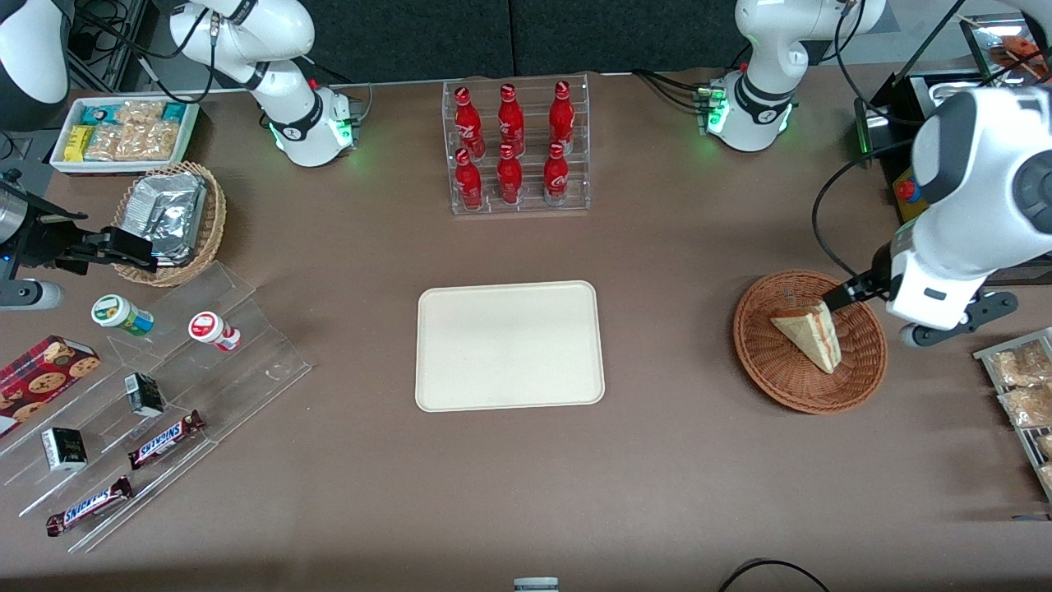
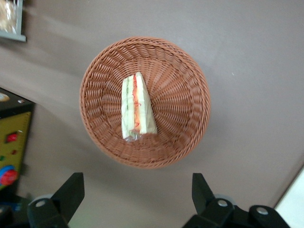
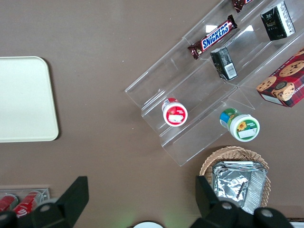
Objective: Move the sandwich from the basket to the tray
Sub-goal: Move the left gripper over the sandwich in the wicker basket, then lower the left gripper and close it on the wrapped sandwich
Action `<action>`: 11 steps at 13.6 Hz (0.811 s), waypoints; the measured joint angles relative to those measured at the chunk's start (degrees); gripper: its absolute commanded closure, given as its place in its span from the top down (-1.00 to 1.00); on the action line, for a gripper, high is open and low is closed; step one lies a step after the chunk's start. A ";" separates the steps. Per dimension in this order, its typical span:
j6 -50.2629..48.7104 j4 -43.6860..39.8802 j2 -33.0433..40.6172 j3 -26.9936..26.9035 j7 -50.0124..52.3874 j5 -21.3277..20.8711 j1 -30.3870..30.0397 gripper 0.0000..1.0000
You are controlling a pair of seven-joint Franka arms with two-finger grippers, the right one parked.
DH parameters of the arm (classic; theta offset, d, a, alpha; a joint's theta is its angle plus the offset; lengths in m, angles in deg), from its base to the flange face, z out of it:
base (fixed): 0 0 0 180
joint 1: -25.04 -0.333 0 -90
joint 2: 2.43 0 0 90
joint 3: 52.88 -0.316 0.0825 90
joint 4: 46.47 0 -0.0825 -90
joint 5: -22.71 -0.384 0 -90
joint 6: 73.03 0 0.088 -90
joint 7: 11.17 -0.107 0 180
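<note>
The sandwich (image 1: 809, 335), a pale bread wedge with red and green filling at its cut edge, lies in the round reddish-brown wicker basket (image 1: 752, 345) toward the working arm's end of the table. The left wrist view shows the sandwich (image 2: 137, 109) lying on its side in the middle of the basket (image 2: 183, 95). My left gripper (image 1: 848, 293) hangs above the basket's rim, open and empty, its fingers spread wide (image 2: 137, 194) and well above the sandwich. The cream tray (image 1: 509, 345) lies flat at the table's middle, with nothing on it; it also shows in the right wrist view (image 3: 23, 99).
A clear rack of red bottles (image 1: 516, 148) stands farther from the front camera than the tray. A tray of snack packets (image 1: 1019, 386) lies beside the basket at the table's edge. A clear stepped stand with snacks (image 1: 148, 395) and a foil-packet basket (image 1: 168, 218) lie toward the parked arm's end.
</note>
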 measured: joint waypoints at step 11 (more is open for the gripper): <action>28.51 22.79 0.24 -2.10 8.09 0.10 -2.41 1.00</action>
